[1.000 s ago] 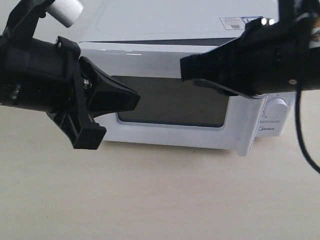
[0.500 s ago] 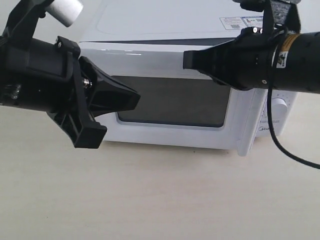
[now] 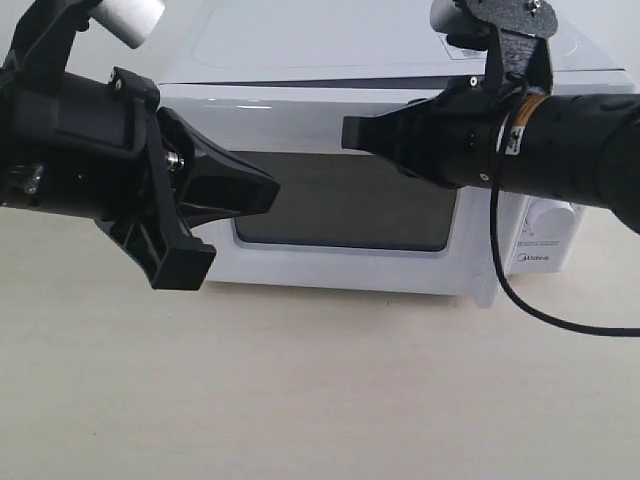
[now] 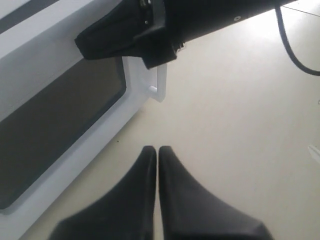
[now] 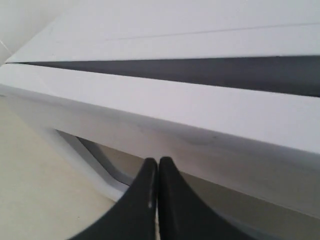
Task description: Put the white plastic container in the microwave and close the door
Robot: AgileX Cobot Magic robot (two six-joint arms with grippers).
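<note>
Exterior camera head-on to the microwave (image 3: pixel 330 55); both wrist cameras close, seemingly oblique, the door (image 3: pixel 340 210) common to all.

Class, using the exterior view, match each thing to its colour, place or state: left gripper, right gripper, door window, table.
Things:
1. left gripper
2. right gripper
3. door window
4. table

Descriptions:
A. pale beige
B. dark rectangle
C. shut, tip just above the window's top edge
D. shut, tip in front of the window's left side

Pairs: 1-D, 2-C, 3-B, 4-A
</note>
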